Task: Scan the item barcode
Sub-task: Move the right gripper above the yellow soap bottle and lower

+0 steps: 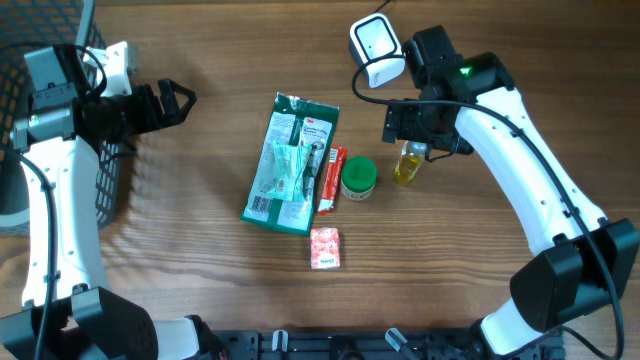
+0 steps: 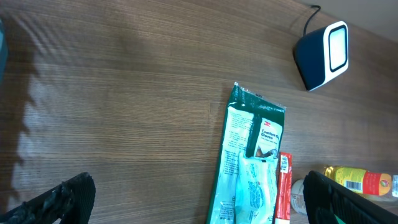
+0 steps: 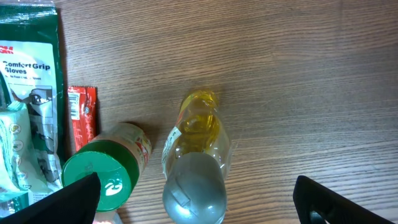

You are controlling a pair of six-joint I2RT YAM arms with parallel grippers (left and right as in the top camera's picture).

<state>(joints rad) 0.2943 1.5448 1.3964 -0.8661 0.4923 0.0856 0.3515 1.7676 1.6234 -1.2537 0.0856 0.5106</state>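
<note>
The step in hand looks like the reach for the item: nothing is picked up and nothing is at the scanner in the upper right of the overhead view. The right gripper hangs over the yellow bottle, its claw spread wide and empty. In the right wrist view the two dark fingers sit at the lower corners, with the bottle's grey cap between them at the bottom edge. The bottle seems to stand upright on the table, right of centre and just beside the green-lidded jar, though its exact pose is hard to tell. Its label shows only at the right edge of the left wrist view, and a barcode can be made out.

The left gripper is at the upper left by the black basket, also wide open and holding nothing, well apart from the items. The gloves pack, the red sachet and the pink packet lie around the frame's centre.

The next move probably calls for the right claw to come down around the bottle's body without knocking the jar, close on it, lift it and turn its label toward the scanner's white face
</note>
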